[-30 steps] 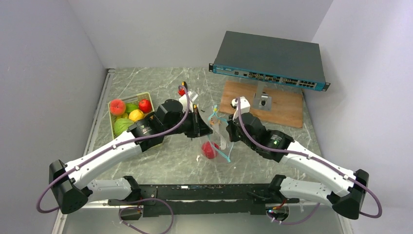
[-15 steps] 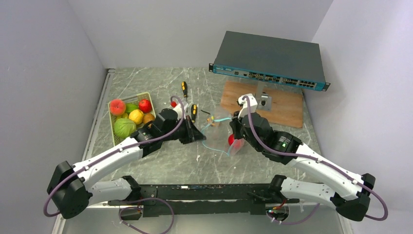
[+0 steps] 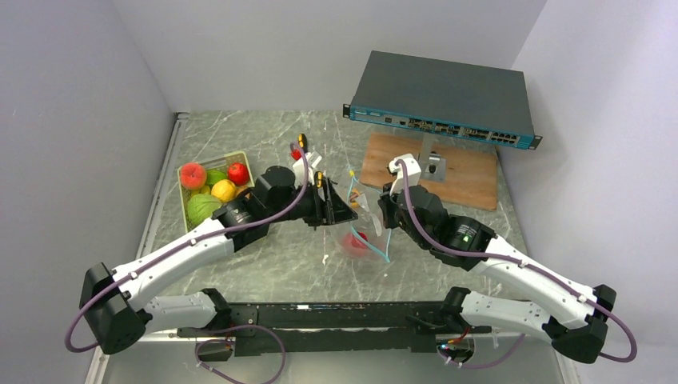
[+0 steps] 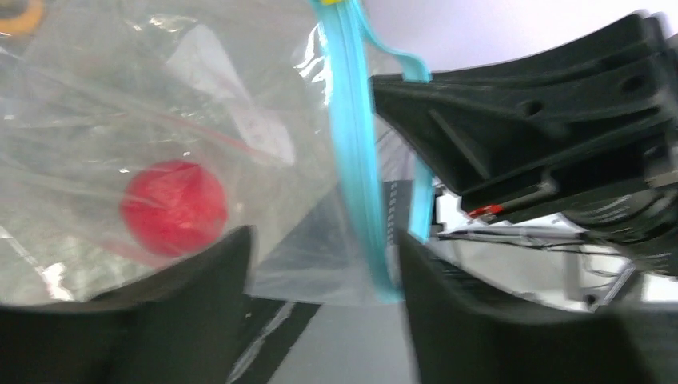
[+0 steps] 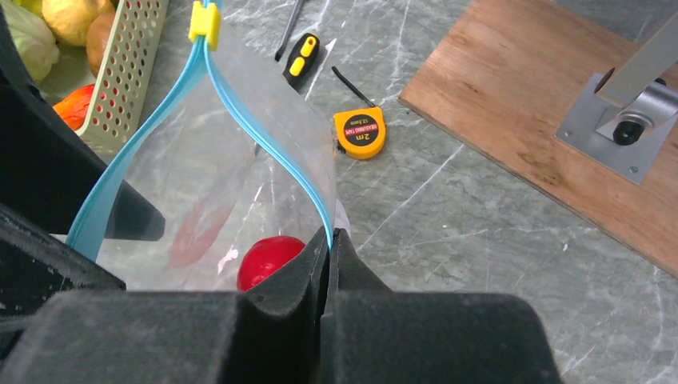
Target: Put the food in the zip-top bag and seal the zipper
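Note:
The clear zip-top bag [image 3: 366, 226] hangs between my two grippers, its mouth facing up. One red piece of food [image 3: 356, 241] lies inside it, also seen through the plastic in the left wrist view [image 4: 174, 206] and in the right wrist view [image 5: 268, 260]. My right gripper [image 5: 329, 234] is shut on the teal zipper [image 4: 356, 160] at one side of the mouth. My left gripper [image 4: 324, 272] is open, its fingers standing either side of the zipper strip without pinching it. A yellow slider [image 5: 204, 24] sits at the zipper's far end.
A pale green tray [image 5: 132, 64] at the left holds several more fruits [image 3: 209, 192]. A yellow tape measure [image 5: 360, 132] and a screwdriver [image 5: 302, 56] lie behind the bag. A wooden board [image 3: 472, 180] and a network switch [image 3: 444, 100] fill the back right.
My left gripper has opened and let go of the bag's mouth. The bag, still held by the right gripper, has swung back left with the red fruit inside.

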Motion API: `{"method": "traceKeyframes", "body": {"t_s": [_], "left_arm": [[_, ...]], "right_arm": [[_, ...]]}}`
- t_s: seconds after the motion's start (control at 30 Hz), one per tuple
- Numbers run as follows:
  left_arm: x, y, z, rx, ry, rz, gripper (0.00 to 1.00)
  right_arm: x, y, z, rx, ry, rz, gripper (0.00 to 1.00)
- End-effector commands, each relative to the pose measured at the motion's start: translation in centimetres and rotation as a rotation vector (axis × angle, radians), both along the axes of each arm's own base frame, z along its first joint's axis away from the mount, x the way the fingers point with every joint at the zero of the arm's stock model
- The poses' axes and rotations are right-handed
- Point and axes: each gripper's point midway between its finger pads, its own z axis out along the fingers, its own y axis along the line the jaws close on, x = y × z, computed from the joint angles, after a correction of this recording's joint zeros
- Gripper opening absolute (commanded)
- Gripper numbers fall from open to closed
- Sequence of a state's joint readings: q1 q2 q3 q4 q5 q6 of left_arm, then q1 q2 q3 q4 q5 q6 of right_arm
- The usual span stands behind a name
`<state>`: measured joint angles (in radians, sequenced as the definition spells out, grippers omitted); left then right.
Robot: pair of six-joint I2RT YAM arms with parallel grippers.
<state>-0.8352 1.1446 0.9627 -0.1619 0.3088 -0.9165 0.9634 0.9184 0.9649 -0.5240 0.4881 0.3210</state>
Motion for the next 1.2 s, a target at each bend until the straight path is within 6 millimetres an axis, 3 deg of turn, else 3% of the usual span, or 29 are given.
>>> {"method": "traceKeyframes", "body": {"t_s": [0.0, 0.07, 0.23, 0.47, 0.73, 0.9, 1.0, 1.17], "left_arm": [[-0.2, 1.4, 0.8, 0.029, -0.085, 0.016, 0.81], [0.1, 2.7, 1.3, 0.084, -0.143, 0.047, 0.99], [1.0, 7.6, 1.8, 0.251, -0.227, 0.189, 1.00], [1.3, 14.7, 0.6, 0.367, -0.226, 0.432, 1.00], [1.6, 19.9, -3.8, 0.532, -0.110, 0.580, 1.00], [1.5, 21.8, -5.9, 0.614, -0.055, 0.634, 1.00], [1.4, 23.2, -6.8, 0.654, -0.037, 0.676, 1.00], [1.8, 25.4, -9.1, 0.733, 0.040, 0.727, 1.00]], "right_arm": [[0.0, 0.0, 1.1, 0.028, -0.032, 0.012, 0.00], [0.0, 0.0, 1.2, 0.027, -0.031, 0.015, 0.00], [-0.2, -0.1, 1.5, 0.030, -0.035, 0.024, 0.00], [-0.2, -0.4, 2.2, 0.028, -0.047, 0.018, 0.00], [-0.3, -3.2, 3.6, -0.046, -0.064, -0.055, 0.00], [-0.8, -5.3, 4.5, -0.088, -0.077, -0.094, 0.00], [-0.9, -4.9, 3.8, -0.086, -0.071, -0.077, 0.00], [-0.8, -1.8, 0.0, -0.055, 0.000, 0.002, 0.00]]}}
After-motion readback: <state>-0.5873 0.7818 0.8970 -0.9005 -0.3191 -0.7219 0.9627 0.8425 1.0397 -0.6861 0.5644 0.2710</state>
